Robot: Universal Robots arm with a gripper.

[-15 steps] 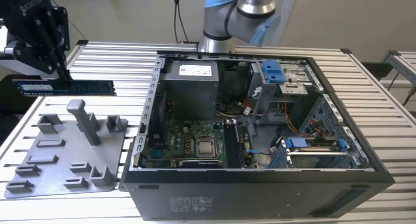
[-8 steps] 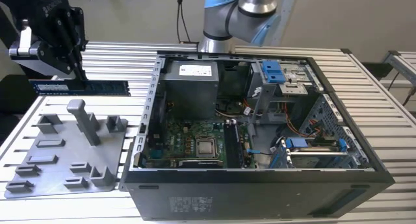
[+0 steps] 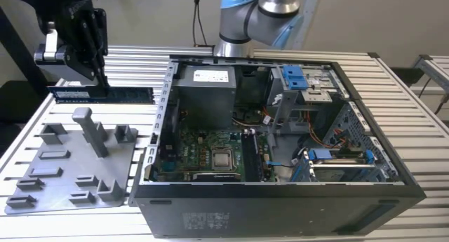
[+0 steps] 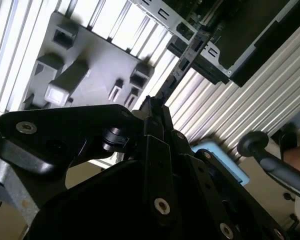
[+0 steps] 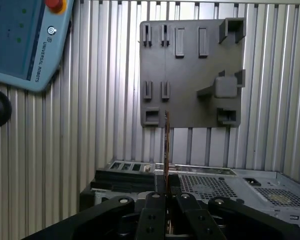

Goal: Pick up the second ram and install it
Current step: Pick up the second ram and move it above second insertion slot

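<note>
The pincer (image 3: pixel 102 86) is clamped on the second ram (image 3: pixel 126 93), held on edge above the grey tray (image 3: pixel 67 165), to the exterior view's left of the open computer case (image 3: pixel 281 205). Its long axis points level toward that case, where the motherboard (image 3: pixel 196 142) lies.

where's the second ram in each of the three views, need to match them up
Exterior view: second ram held level in the gripper, near the grey tray, on the exterior view's left of the computer case.
First wrist view: second ram edge-on, a thin strip reaching out from the gripper toward the tray.
Second wrist view: second ram edge-on, a dark strip beside the tray.
Shared landmark: the grey tray.
</note>
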